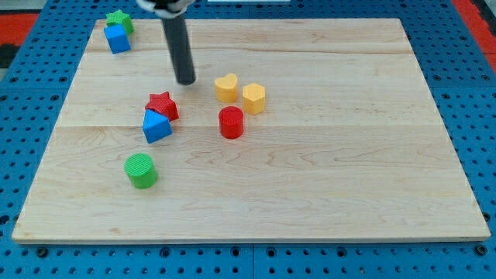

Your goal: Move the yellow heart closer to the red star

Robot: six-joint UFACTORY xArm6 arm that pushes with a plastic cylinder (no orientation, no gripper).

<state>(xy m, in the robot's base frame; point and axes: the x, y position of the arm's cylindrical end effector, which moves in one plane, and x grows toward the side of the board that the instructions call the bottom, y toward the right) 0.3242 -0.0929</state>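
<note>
The yellow heart (226, 87) lies near the board's middle, a little toward the view's top. The red star (163, 105) lies to its left, touching a blue triangular block (156, 125) just below it. My tip (186, 80) rests on the board between them, above and to the right of the red star and left of the yellow heart, touching neither.
A yellow hexagon (253, 98) sits right next to the heart on its right. A red cylinder (231, 122) lies below the heart. A green cylinder (141, 170) is at lower left. A green star (120, 20) and blue cube (118, 39) sit at the wooden board's (349, 170) top left corner.
</note>
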